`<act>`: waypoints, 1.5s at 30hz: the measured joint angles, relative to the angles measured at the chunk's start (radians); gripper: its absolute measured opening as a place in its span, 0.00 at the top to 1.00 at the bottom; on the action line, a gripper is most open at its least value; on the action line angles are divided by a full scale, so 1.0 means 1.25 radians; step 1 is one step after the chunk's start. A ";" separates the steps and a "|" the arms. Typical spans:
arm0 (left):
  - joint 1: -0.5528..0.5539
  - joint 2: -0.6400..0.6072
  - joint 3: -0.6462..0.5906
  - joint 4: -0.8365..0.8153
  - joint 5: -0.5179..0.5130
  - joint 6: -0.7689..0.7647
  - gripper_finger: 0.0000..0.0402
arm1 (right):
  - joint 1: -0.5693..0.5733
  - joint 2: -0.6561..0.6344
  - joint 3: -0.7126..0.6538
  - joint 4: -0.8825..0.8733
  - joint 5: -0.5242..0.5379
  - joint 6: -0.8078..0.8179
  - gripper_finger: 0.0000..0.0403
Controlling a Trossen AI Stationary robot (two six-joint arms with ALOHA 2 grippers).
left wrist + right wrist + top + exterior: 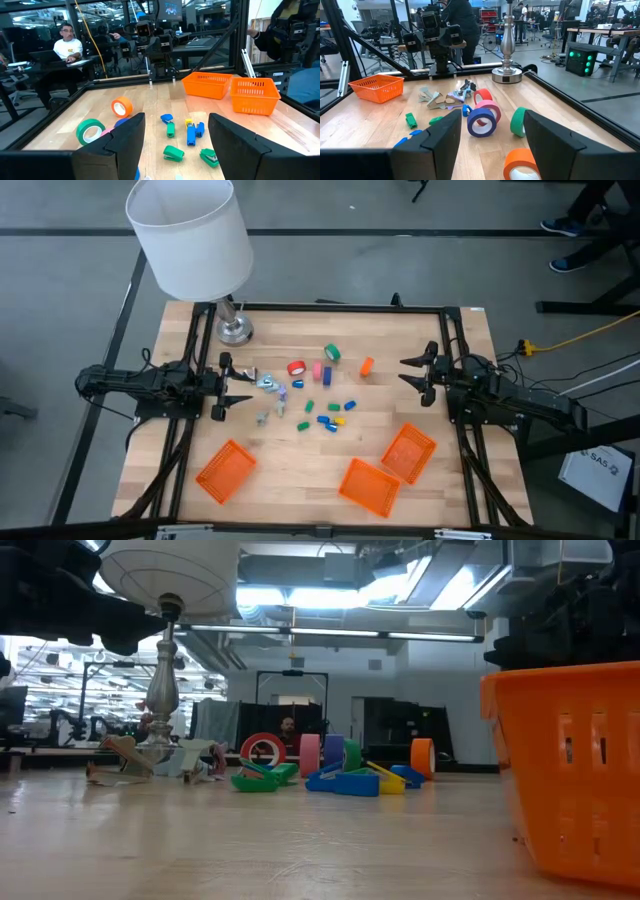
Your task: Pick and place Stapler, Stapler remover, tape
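Near the table's middle stand the tape rolls: red (296, 368), green (332, 354), orange (367, 366), and pink with a blue one (321, 373). They rest on their rims in the low view: red (262, 752), orange (423, 757). Small blue, green and yellow staplers (333, 414) lie just nearer. Stapler removers (270, 386) lie to their left. My left gripper (225, 386) is open beside the removers, pointing right. My right gripper (420, 374) is open, right of the orange roll, pointing left. In the wrist views both the left gripper (176, 142) and the right gripper (491, 131) hold nothing.
Three orange baskets sit along the near part of the table (225, 470) (368, 485) (408, 452). A lamp with a white shade (190, 235) stands on its metal base (235, 331) at the far left. A black frame borders the table (330, 307). People sit in the room beyond (67, 42).
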 joint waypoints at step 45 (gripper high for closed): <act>0.000 0.000 0.000 0.000 0.000 0.000 0.47 | 0.038 0.149 0.466 -0.378 0.007 0.000 0.45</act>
